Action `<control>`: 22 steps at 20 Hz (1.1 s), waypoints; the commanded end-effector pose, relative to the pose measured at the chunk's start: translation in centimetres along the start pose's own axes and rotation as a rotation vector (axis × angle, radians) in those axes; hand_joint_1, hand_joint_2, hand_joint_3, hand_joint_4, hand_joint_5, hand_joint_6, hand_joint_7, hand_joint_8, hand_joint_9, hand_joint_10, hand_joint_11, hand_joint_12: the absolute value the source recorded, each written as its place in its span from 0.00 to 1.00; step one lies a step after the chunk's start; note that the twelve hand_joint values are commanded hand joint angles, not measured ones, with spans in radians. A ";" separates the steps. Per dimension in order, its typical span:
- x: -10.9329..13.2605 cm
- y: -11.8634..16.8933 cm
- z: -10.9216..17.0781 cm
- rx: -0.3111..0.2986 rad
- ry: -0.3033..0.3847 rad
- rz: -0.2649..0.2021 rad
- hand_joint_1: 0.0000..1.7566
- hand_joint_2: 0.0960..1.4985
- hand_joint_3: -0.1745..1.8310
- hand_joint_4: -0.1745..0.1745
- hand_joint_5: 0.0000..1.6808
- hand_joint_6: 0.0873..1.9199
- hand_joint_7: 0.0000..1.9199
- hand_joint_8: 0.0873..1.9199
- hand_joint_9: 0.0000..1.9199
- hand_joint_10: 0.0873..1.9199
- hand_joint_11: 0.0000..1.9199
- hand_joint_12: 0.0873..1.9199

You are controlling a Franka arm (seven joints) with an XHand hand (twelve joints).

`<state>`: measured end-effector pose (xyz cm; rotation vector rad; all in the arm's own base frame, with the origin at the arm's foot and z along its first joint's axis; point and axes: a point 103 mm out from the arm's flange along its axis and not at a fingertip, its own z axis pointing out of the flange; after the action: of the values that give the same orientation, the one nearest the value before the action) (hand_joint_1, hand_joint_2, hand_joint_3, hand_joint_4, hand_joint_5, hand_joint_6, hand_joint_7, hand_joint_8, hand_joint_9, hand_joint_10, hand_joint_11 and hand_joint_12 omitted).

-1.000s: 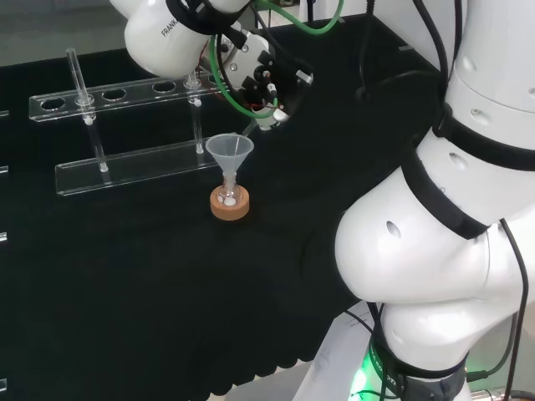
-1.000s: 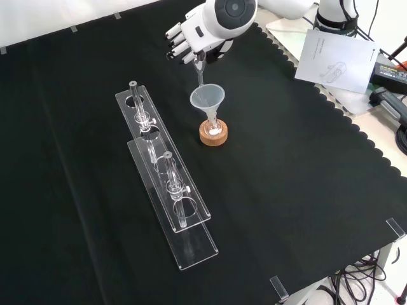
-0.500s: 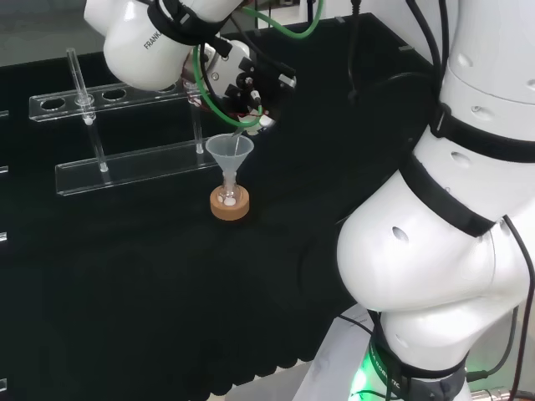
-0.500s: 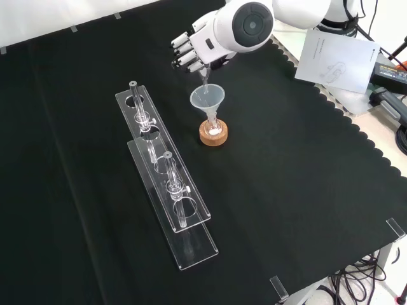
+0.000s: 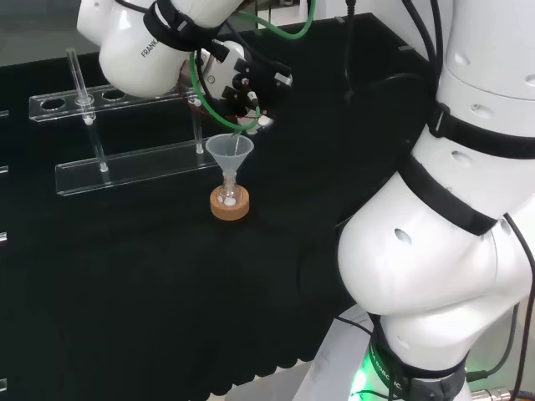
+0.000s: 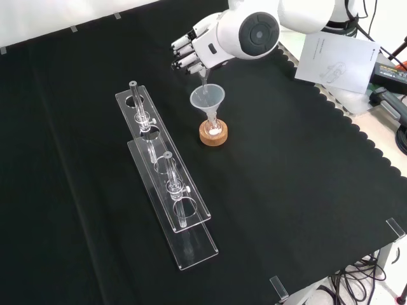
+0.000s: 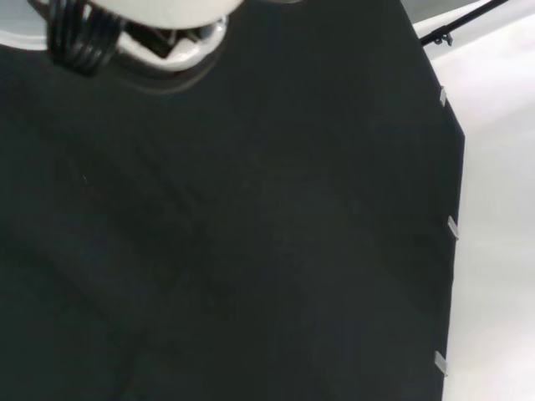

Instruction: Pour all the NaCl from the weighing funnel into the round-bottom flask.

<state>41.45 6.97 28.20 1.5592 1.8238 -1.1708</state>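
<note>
The hand (image 6: 194, 47) hangs over the far part of the table (image 6: 305, 190) as the front view shows it, its fingers (image 6: 183, 56) curled together around a thin clear piece, the weighing funnel (image 6: 203, 79), whose narrow stem slants down from the fingers so that its tip reaches into the mouth of a clear funnel (image 6: 207, 98). That funnel stands upright with its spout in the neck of the round-bottom flask (image 6: 213, 127), and the flask sits in a cork ring (image 6: 213, 135) on the black cloth, about midway across the table's width and nearer its far edge than its near one in the front view. A little white material shows at the bottom of the flask in both the front and the head view; how much remains in the weighing funnel cannot be told. In the head view the hand (image 5: 242, 79) is just above and behind the funnel (image 5: 230, 150), partly covered by the arm's white link (image 5: 138, 50), with green cable looping past it, and the cork ring (image 5: 230, 205) lies directly below. To the left of the flask in the front view stands a long clear rack (image 6: 162, 175) with holes along its upper shelf, running lengthwise toward the near edge of the table, with thin clear tubes (image 6: 135, 95) standing in it. The wrist view looks across bare black cloth (image 7: 251, 251) toward one edge of the table.
</note>
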 end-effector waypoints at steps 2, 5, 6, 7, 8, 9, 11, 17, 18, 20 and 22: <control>-0.3 0.1 0.1 -0.001 -0.050 -0.003 0.62 0.43 0.44 1.00 0.67 0.47 0.27 0.31 0.44 0.18 0.34 0.59; -0.3 0.0 -0.1 0.002 -0.064 0.001 0.62 0.43 0.44 1.00 0.67 0.47 0.27 0.31 0.44 0.18 0.34 0.59; -0.4 0.0 -0.1 0.002 -0.067 0.001 0.62 0.43 0.44 1.00 0.67 0.47 0.27 0.31 0.44 0.18 0.34 0.59; -0.4 0.0 -0.2 0.002 -0.069 0.001 0.62 0.43 0.44 1.00 0.67 0.47 0.27 0.31 0.44 0.18 0.34 0.59; -0.4 -0.1 -0.2 0.003 -0.068 0.003 0.62 0.43 0.44 1.00 0.67 0.47 0.27 0.31 0.44 0.18 0.34 0.59; -0.4 -0.1 -0.3 0.014 -0.081 0.009 0.62 0.43 0.44 1.00 0.67 0.47 0.27 0.31 0.44 0.18 0.34 0.59; -0.3 -0.1 -0.5 0.016 -0.090 0.010 0.62 0.43 0.44 1.00 0.67 0.47 0.26 0.31 0.44 0.18 0.34 0.59; -0.3 -0.1 -0.4 0.009 -0.092 0.003 0.62 0.43 0.44 1.00 0.67 0.47 0.26 0.31 0.43 0.18 0.34 0.59; -0.3 -0.1 -0.4 0.002 -0.082 0.001 0.62 0.43 0.44 1.00 0.67 0.47 0.26 0.31 0.43 0.18 0.34 0.59; -0.4 -0.1 -0.4 0.001 -0.070 0.003 0.62 0.43 0.44 1.00 0.67 0.47 0.26 0.31 0.43 0.18 0.34 0.59; -0.5 0.0 -0.4 -0.003 -0.056 0.003 0.62 0.43 0.44 1.00 0.67 0.47 0.26 0.31 0.43 0.18 0.34 0.59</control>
<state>41.57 7.07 28.74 1.4970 1.7660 -1.2201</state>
